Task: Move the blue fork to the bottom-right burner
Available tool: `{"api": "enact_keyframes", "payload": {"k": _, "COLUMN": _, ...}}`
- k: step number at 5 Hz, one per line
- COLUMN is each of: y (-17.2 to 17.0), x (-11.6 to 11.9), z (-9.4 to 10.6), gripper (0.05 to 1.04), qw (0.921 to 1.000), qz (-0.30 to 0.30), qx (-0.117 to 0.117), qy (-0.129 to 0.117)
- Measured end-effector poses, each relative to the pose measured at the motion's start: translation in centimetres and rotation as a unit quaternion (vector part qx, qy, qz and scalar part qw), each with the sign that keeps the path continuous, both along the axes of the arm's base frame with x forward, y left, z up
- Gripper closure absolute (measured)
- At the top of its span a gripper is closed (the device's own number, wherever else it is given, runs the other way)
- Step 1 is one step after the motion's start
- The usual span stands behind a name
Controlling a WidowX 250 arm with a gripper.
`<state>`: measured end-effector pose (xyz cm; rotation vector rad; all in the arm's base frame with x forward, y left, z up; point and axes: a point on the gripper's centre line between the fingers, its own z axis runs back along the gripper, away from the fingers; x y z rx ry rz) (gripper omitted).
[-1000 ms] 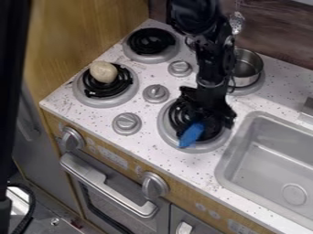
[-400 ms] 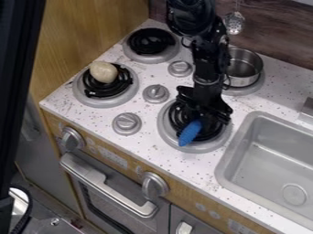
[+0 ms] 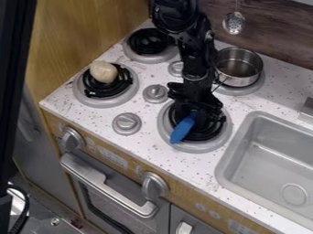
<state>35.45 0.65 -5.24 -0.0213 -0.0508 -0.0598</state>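
Pale, potato-like lump seen well left of the fingers, set on the front-left burner; that burner is occupied. Upper left of the fingers, the back-left burner is placed, its right side partly covered by the arm. Between the fingers and the left burners, three grey stove-top knobs are lined up: front knob left and a bit toward the camera, middle knob left and a bit farther back, rear knob above the fingers, partly cut off by the arm. Oven handle and front-panel knob located on the lower left, below the counter edge.

Blue fork is gripped, upper end closed in by the fingers of the gripper; lower end is slanted down-left from them, over the bottom-right burner. That burner lies right under the fingers, coil partly hidden by them. Whether the coil is touched by the fork cannot be told.

Metal pot is set behind and right of the fingers, on the back-right burner, near the arm. Slotted spoon is hung farther back, against the wall. Sink is located right of the fingers, apart from the burner.
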Motion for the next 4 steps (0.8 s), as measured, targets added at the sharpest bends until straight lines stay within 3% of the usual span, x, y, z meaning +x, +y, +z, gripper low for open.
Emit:
{"api": "enact_keyframes", "payload": {"k": 1, "y": -1.3, "x": -1.7, "z": 0.8, "gripper": 0.122, "qw": 0.9998, "qz": -0.007, "qx": -0.02, "qy": 0.004}}
{"api": "enact_keyframes", "payload": {"k": 2, "y": -3.4, "x": -2.8, "z": 3.3, "gripper": 0.087, "qw": 0.9998, "qz": -0.015, "qx": -0.01, "qy": -0.001}}
{"api": "enact_keyframes", "payload": {"k": 3, "y": -5.2, "x": -4.4, "z": 4.0, "gripper": 0.087, "qw": 0.9992, "qz": -0.036, "qx": -0.014, "qy": -0.01}}
{"api": "enact_keyframes", "payload": {"k": 4, "y": -6.4, "x": -4.7, "z": 4.9, "gripper": 0.087, "qw": 0.999, "qz": -0.03, "qx": 0.019, "qy": -0.026}}
